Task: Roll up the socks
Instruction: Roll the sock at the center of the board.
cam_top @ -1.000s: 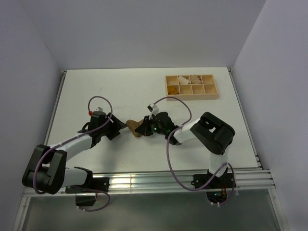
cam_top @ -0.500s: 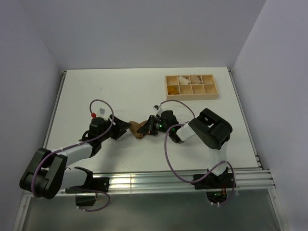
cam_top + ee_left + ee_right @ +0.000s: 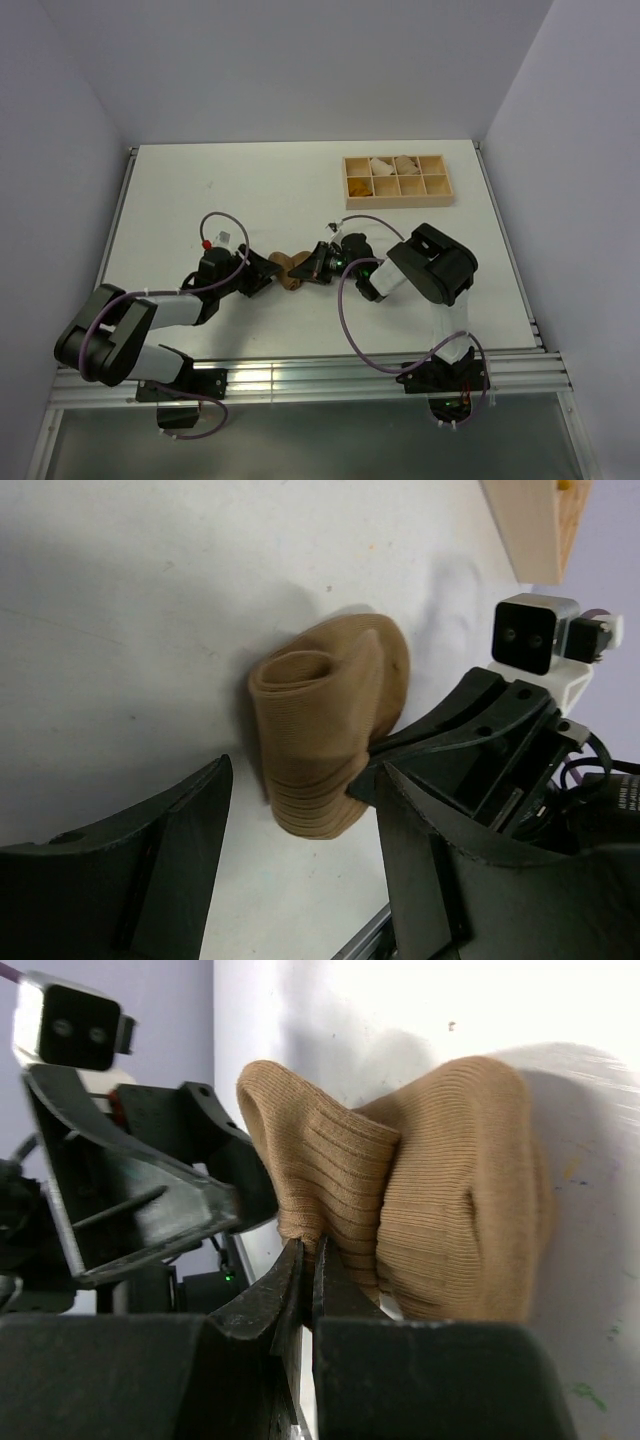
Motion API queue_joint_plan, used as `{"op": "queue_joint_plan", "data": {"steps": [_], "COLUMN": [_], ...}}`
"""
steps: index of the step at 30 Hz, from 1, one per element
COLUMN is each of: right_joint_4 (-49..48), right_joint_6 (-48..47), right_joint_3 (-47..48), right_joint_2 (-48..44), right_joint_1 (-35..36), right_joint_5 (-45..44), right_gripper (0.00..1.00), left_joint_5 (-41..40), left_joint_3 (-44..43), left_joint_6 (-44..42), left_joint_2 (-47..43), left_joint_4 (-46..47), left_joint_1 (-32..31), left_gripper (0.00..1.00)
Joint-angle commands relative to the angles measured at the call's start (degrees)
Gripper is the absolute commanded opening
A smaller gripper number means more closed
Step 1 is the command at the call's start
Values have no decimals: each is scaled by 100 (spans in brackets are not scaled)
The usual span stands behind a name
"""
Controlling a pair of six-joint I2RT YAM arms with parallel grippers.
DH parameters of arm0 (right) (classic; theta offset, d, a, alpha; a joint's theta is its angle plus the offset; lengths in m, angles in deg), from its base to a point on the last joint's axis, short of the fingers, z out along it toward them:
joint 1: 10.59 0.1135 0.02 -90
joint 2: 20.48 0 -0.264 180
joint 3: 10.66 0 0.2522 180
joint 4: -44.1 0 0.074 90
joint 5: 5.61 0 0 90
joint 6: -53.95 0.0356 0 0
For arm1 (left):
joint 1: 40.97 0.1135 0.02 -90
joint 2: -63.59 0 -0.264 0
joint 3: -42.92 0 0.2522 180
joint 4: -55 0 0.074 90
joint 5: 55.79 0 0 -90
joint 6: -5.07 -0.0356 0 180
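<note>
Two tools meet at the soft, ribbed tan sock [image 3: 291,270], bunched mid-tabletop [image 3: 250,190] toward the near edge: the left tool [image 3: 300,810], slid closer, gapes astride it, while the right tool [image 3: 305,1260] pinches a fold.

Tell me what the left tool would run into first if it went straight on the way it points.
Most likely the tan sock, lying right ahead of the open left tool. Close behind it sits the right tool, shut on the sock's fold.
</note>
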Motion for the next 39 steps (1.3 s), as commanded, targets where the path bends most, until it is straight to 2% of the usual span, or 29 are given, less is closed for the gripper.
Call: {"op": "queue_joint_plan", "data": {"steps": [1,13,22,29,39], "right_joint_4": [8,26,298,851,1168], "right_joint_6": [225,374,374,146,-82], "right_joint_3": [-178,-125,-213,-64,95], "right_joint_2": [250,513,496,496,557], "right_joint_1": [-71,-185,-352,-414,-414], "right_joint_5": [138,348,191,164,199], "right_gripper": [0,0,0,0,0], "left_joint_5": [-67,-102,65,100,179], "left_joint_3": [-32,-76,-76,-146,-216], "left_joint_6": [31,-75,4,-110,-75], "left_joint_2": [227,683,895,939,1422], "left_joint_4": [477,943,1250,1285,1716], "left_joint_1": [-36,-45,-45,-54,-71], "left_gripper": [64,63,61,61,59]}}
